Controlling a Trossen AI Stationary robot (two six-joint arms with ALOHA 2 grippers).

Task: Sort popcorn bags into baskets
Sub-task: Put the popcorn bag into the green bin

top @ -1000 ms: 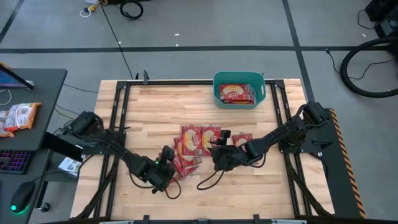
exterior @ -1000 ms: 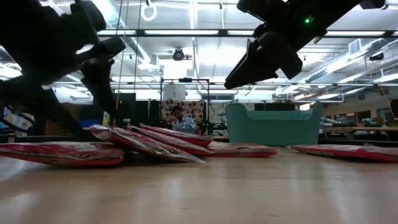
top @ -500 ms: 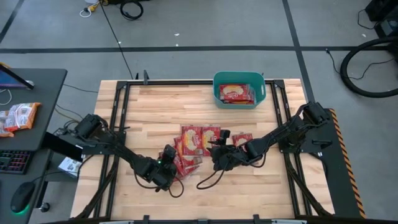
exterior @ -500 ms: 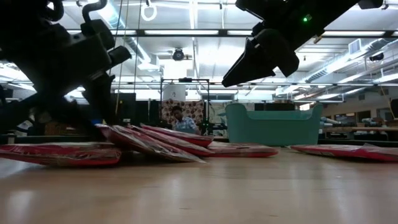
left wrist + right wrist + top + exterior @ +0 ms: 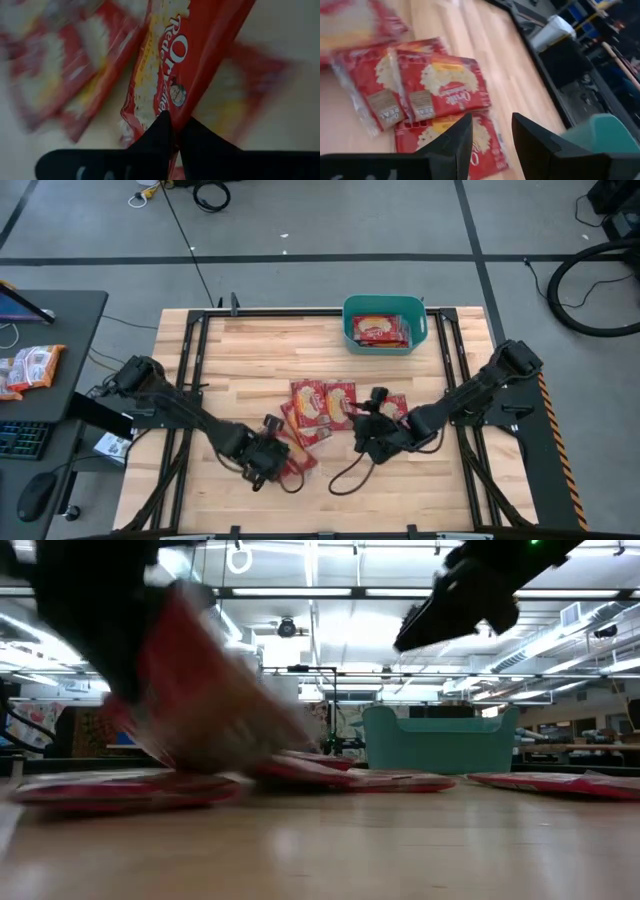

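Several red popcorn bags (image 5: 322, 404) lie overlapping in the middle of the table. My left gripper (image 5: 270, 457) at the pile's near left is shut on one popcorn bag (image 5: 175, 60), which shows raised, tilted and blurred in the low view (image 5: 200, 690). My right gripper (image 5: 368, 425) hangs open above the bags at the pile's right (image 5: 445, 85), touching nothing. The teal basket (image 5: 352, 330) stands at the far edge with red bags (image 5: 380, 330) in it. My left gripper pinches the red bag by one edge (image 5: 172, 116) between its two fingers, coming from above at a slant. The bag reaches away from the fingers and stands tilted over the pile. Whether its low end rests on the other bags, I cannot tell.
Black frame rails (image 5: 190, 370) run along the table's left and right sides. A dark cable (image 5: 345, 475) loops on the wood below my right gripper. A side desk at the left holds orange-and-white packets (image 5: 30, 365). Bare wood lies near the front edge.
My left gripper has shut on a bag at the pile's near left and raised it, so that bag now stands tilted above the others. My right gripper has shifted toward the table's right edge, still open.
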